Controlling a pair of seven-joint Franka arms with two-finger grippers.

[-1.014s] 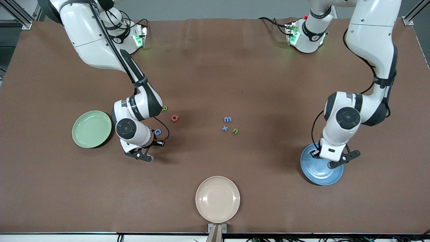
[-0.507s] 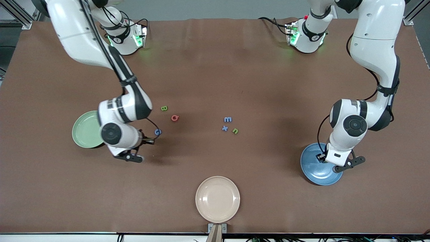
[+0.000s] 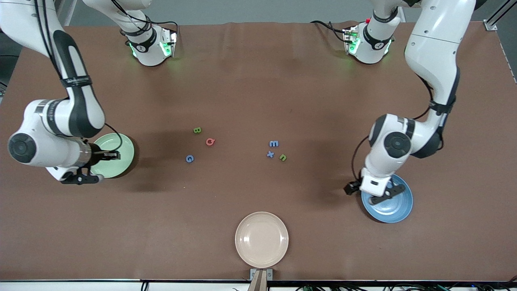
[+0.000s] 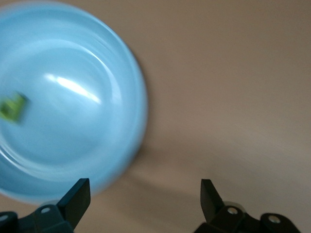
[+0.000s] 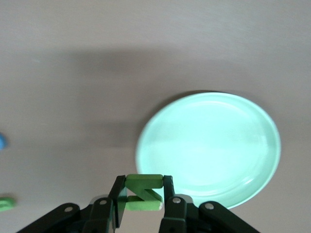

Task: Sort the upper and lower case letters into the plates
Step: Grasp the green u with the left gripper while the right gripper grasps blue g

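The right claw pinches a green letter and hangs over the counter at the edge of the mint green plate, which sits at the right arm's end. The left claw is spread wide, holding nothing, over the rim of the blue plate; a small green letter piece lies in that plate below it.
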